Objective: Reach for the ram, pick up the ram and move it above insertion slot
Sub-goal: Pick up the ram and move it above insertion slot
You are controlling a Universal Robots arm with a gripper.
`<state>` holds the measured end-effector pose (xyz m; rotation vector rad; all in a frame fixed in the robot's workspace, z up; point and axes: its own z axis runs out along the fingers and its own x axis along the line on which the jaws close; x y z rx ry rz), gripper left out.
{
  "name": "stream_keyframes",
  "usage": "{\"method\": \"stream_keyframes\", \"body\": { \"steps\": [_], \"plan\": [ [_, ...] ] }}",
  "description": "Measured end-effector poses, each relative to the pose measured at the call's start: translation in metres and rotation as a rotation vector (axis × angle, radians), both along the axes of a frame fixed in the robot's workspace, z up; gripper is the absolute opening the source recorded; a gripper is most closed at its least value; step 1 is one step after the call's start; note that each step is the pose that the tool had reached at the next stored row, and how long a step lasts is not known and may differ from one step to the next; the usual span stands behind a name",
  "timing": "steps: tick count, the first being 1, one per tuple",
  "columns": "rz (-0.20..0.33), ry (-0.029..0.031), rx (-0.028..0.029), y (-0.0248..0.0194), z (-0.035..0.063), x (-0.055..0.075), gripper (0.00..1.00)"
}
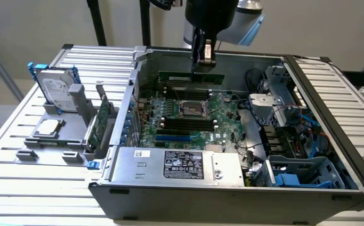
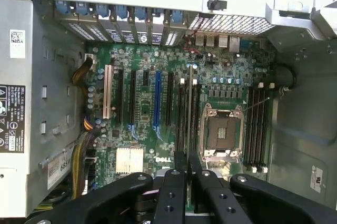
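Already your gripper point(image 1: 203, 65) is clamped on the ram point(image 1: 191, 76) at its top edge, a light, stiff, fragile stick best held by its edges.

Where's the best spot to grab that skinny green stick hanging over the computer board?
By its upper long edge, near the middle, coming straight down from above. The ram stands on edge, thin and flat, so the hand can pinch its two broad faces, as it does now. That probably keeps it level and leaves the lower edge free.
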<state>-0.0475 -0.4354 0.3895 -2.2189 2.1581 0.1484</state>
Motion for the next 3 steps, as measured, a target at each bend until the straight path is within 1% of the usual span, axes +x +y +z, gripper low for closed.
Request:
{"method": "stream_keyframes", "body": {
  "steps": [3],
  "plan": [
    [0.000,0.0000,0.0000,0.0000,0.0000,0.0000,0.14]
  ]
}}
